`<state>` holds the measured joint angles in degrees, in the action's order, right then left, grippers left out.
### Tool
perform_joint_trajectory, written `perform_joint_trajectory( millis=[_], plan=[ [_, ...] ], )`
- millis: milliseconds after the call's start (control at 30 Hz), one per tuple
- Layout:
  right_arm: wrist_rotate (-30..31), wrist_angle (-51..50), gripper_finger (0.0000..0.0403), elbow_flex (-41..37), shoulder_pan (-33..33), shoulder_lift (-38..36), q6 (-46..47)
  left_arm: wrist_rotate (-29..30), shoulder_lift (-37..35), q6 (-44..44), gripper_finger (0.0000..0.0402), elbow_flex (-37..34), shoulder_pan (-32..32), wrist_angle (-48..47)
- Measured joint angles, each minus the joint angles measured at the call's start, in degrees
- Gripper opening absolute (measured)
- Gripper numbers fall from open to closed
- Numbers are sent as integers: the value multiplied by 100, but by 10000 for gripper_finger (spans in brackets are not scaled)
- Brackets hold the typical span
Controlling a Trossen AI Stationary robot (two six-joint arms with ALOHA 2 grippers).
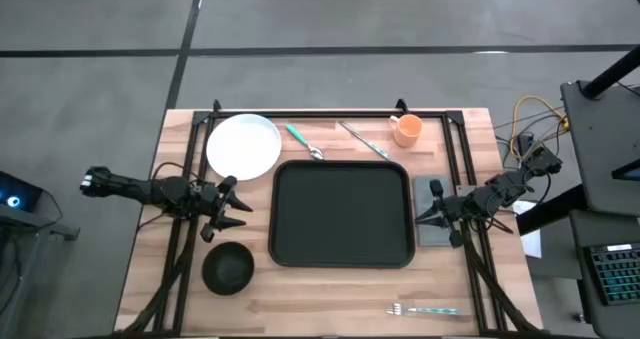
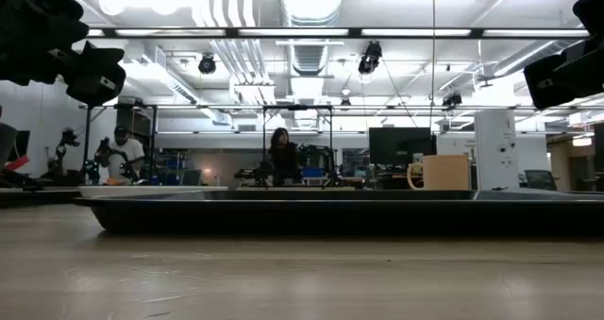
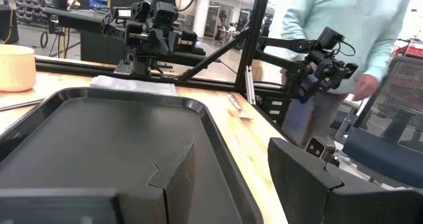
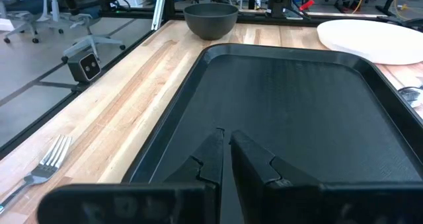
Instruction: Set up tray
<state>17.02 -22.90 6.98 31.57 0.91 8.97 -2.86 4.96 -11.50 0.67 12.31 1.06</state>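
Observation:
The black tray (image 1: 342,214) lies flat on the middle of the wooden table, with nothing on it. My left gripper (image 1: 232,207) hovers open just off the tray's left rim, between the white plate (image 1: 243,146) and the black bowl (image 1: 228,267). In its wrist view the left gripper (image 3: 231,158) points across the tray (image 3: 99,138). My right gripper (image 1: 420,216) hovers shut at the tray's right rim, above the grey napkin (image 1: 433,219). In its wrist view the right gripper (image 4: 225,139) is over the tray (image 4: 284,105). Both arms hang high in the low view.
Along the far edge lie a teal-handled spoon (image 1: 303,141), a slim metal utensil (image 1: 362,139) and an orange cup (image 1: 407,129). A fork (image 1: 425,309) lies near the table's near edge. A person (image 3: 344,39) stands beyond the table's right side.

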Motion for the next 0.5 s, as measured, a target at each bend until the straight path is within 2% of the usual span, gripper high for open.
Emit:
perform_joint_trajectory(
  millis=[500],
  plan=[
    [78,2,22,0,0,-2,0,-1,-1,1,167,0,0,-2]
  ],
)
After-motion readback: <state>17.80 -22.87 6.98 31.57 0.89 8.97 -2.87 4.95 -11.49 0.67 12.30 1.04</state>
